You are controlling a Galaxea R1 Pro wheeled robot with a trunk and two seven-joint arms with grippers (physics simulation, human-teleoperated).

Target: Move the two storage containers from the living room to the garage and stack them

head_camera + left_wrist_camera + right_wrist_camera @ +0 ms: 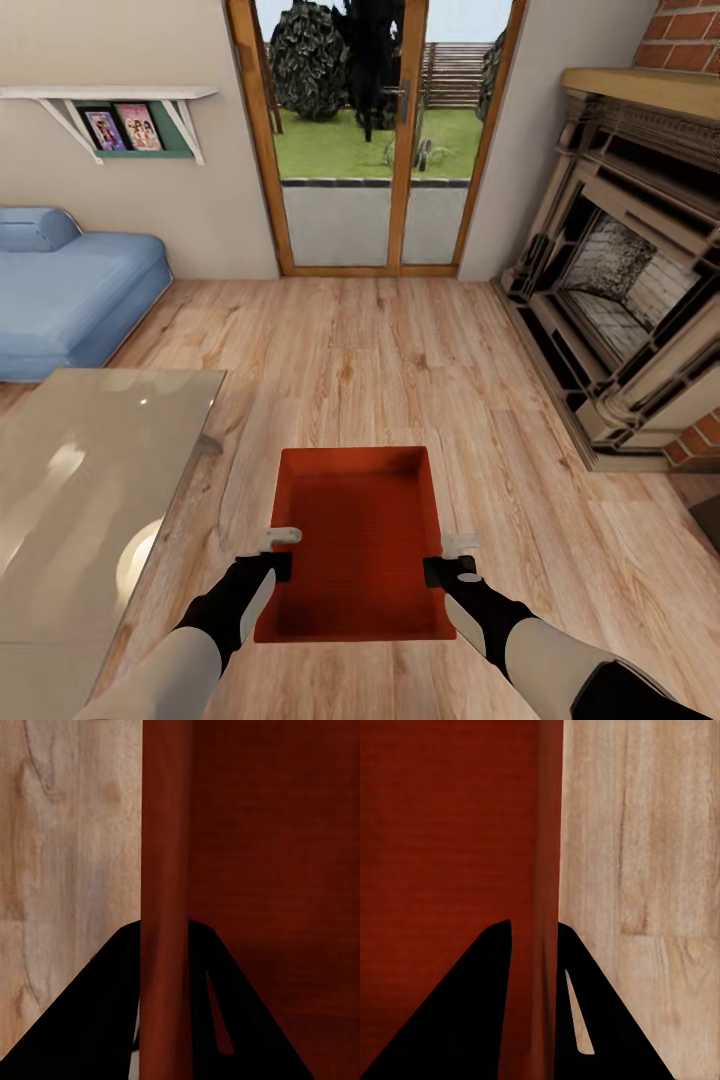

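Observation:
One orange-red storage container [360, 540] lies lengthwise in front of me over the light wood floor [400, 360] of the living room. My left gripper [277, 566] is shut on its left long wall, one black finger [97, 1020] outside and one inside the thin wall [165, 870]. On the opposite long wall my right gripper [448, 570] is shut the same way, with the wall [549, 832] pinched between its fingers [607, 1020]. The box is empty. I cannot tell whether it rests on the planks or hangs just above them. The garage is out of view.
A glass-topped table [90, 480] stands close on my left. Behind it is a blue sofa [70, 290]. A brick fireplace [620, 290] fills the right side. Wood-framed glass doors [375, 140] close the far wall, with open plank floor between them and the box.

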